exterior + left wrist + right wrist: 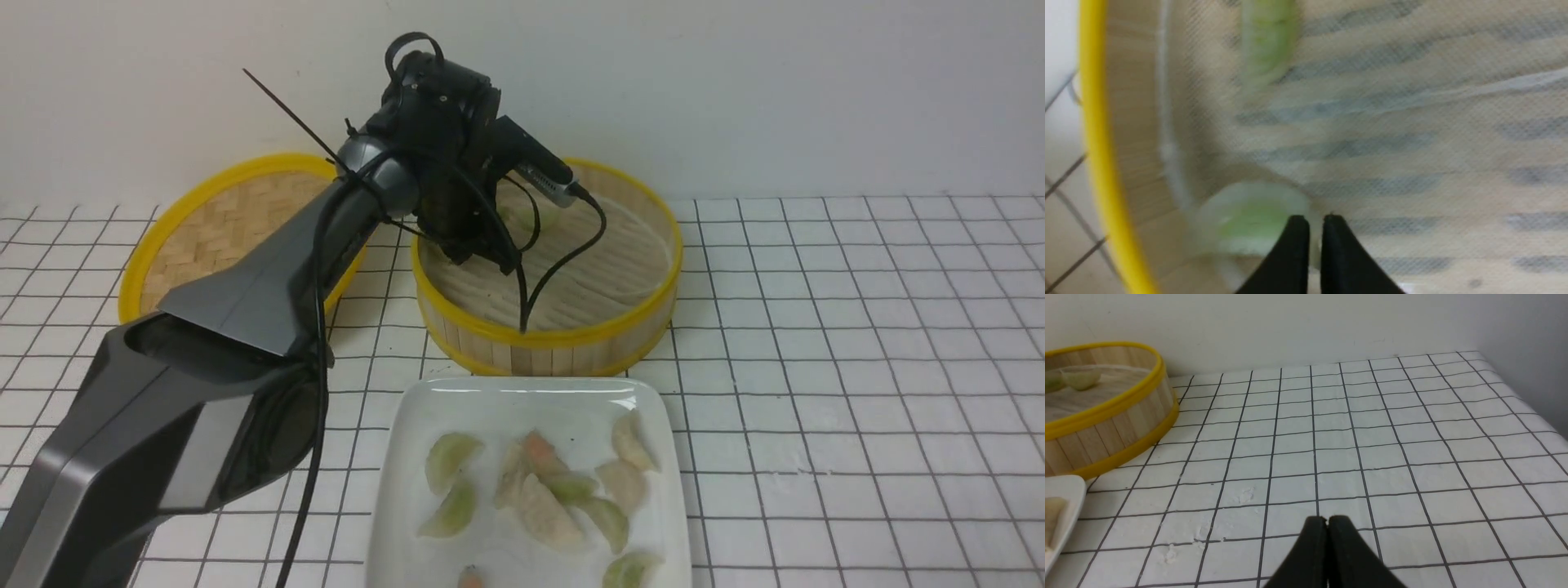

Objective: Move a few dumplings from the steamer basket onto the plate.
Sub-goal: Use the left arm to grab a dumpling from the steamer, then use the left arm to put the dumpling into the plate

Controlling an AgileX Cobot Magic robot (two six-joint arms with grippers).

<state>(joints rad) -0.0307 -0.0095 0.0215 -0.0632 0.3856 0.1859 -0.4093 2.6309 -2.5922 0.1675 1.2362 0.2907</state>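
Since the green dumpling (pixel 1249 220) looks soft, light and slick-skinned, I judge it would squash or slip under a hard pinch. I would take it gently across the plump middle, not by the thin edge. It lies on the basket (pixel 1098 143) floor close to the wall, just beside my left fingers (pixel 1290 253), which are closed almost tip to tip. Through the blur I cannot tell whether they nip its edge. A second dumpling (pixel 1267 41) lies farther along the floor. Several sit on the plate (pixel 522 388) already. My right fingers (pixel 1314 547) are closed, empty, over the counter (pixel 1412 437).
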